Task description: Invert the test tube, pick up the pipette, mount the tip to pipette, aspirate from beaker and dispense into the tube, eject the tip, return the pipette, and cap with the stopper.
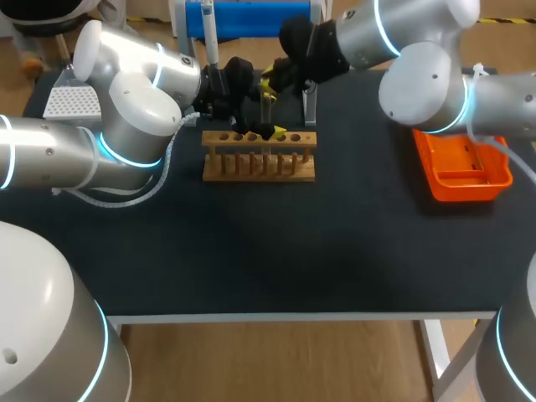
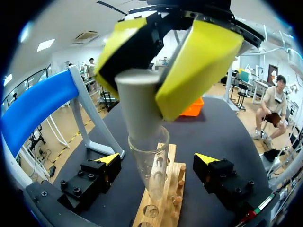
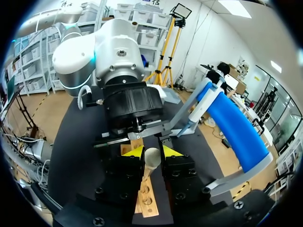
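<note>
A clear glass test tube point(image 2: 152, 166) stands upright in the wooden rack point(image 1: 260, 157), mouth up. A grey tapered stopper point(image 2: 137, 101) sits with its narrow end in the tube's mouth. My right gripper point(image 3: 152, 152) is shut on the stopper point(image 3: 152, 160), reaching over the rack from the back right. My left gripper point(image 2: 156, 163) is open, its yellow tips wide apart on either side of the tube, touching nothing. The pipette point(image 1: 211, 38) hangs on the blue stand point(image 1: 251, 18) at the back. I cannot see the beaker.
An orange tray point(image 1: 463, 167) lies at the right of the black table. A white tip box point(image 1: 71, 102) sits at the far left, partly behind my left arm. The rack has several holes and pegs.
</note>
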You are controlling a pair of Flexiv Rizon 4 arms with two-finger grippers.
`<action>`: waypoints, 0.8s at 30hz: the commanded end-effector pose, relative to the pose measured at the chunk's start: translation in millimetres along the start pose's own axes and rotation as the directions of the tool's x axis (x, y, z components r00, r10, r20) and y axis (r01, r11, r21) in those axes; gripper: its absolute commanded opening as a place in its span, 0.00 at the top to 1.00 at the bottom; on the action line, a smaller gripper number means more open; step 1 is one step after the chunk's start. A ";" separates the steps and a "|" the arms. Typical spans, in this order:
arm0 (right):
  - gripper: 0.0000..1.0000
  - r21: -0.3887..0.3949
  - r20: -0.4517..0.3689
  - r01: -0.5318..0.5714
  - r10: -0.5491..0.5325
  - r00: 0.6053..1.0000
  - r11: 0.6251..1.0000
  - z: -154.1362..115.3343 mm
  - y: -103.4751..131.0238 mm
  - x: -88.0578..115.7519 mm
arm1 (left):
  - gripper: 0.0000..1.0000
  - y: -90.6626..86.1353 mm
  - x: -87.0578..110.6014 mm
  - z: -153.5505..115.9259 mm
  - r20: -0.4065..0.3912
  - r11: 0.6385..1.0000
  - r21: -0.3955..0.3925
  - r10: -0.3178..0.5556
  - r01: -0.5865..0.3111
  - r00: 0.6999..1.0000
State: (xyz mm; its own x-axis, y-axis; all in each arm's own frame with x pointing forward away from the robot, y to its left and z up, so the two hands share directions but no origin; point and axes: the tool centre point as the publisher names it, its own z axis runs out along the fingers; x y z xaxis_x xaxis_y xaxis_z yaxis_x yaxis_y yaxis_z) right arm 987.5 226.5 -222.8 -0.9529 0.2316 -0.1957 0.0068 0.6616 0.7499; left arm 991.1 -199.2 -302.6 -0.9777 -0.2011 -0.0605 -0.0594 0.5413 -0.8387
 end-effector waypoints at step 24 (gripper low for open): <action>1.00 0.015 0.000 -0.021 0.021 1.000 1.000 4.0 -5.7 1.5 | 0.00 -0.3 -0.3 -0.1 -0.001 1.000 -0.002 -0.001 0.001 1.000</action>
State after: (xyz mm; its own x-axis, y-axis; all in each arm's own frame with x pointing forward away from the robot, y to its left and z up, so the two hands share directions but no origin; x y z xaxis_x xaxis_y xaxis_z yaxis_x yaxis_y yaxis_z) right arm 987.9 226.7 -229.6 -0.9525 0.2448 -0.1810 0.0285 0.6636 0.7475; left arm 991.1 -199.2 -302.6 -0.9777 -0.2011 -0.0605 -0.0594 0.5413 -0.8387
